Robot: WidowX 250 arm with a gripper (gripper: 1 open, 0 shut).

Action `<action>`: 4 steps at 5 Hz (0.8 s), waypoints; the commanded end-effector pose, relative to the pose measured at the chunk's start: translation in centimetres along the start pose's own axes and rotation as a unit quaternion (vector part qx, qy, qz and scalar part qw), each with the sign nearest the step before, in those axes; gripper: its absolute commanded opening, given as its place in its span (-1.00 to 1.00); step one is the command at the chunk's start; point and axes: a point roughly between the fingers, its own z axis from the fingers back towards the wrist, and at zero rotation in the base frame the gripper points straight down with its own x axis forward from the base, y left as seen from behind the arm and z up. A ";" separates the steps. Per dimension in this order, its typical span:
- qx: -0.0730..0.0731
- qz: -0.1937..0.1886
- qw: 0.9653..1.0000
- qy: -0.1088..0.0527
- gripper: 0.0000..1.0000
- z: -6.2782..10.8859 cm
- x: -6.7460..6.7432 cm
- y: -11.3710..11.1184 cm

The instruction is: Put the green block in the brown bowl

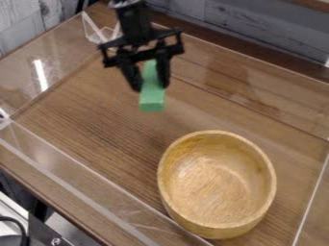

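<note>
Camera view shows the gripper point(150, 77), upper centre, clamped on the green block point(153, 92), seemingly light and rigid, held securely at its upper end.

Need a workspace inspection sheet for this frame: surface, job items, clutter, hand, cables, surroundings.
Surface: wooden table top under a glossy clear enclosure, glare patches at left.
Job's things: green block held in the air, hanging below the fingers, clear of the table; brown bowl upright and empty at front right, not under the block.
Clutter: nothing seen.
Grippers: hand shut on the green block, pointing down.
Cables: dark wires at the lower left edge, hard to make out.
Surroundings: grey plank wall behind; clear side panels around the table.
</note>
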 end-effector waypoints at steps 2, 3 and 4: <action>-0.006 -0.109 0.993 -0.040 -1.00 6.1 -0.2 -1.0; -0.002 -0.112 0.992 -0.051 -1.00 6.7 1.4 0.5; 0.002 -0.118 0.991 -0.057 -1.00 6.9 2.7 2.5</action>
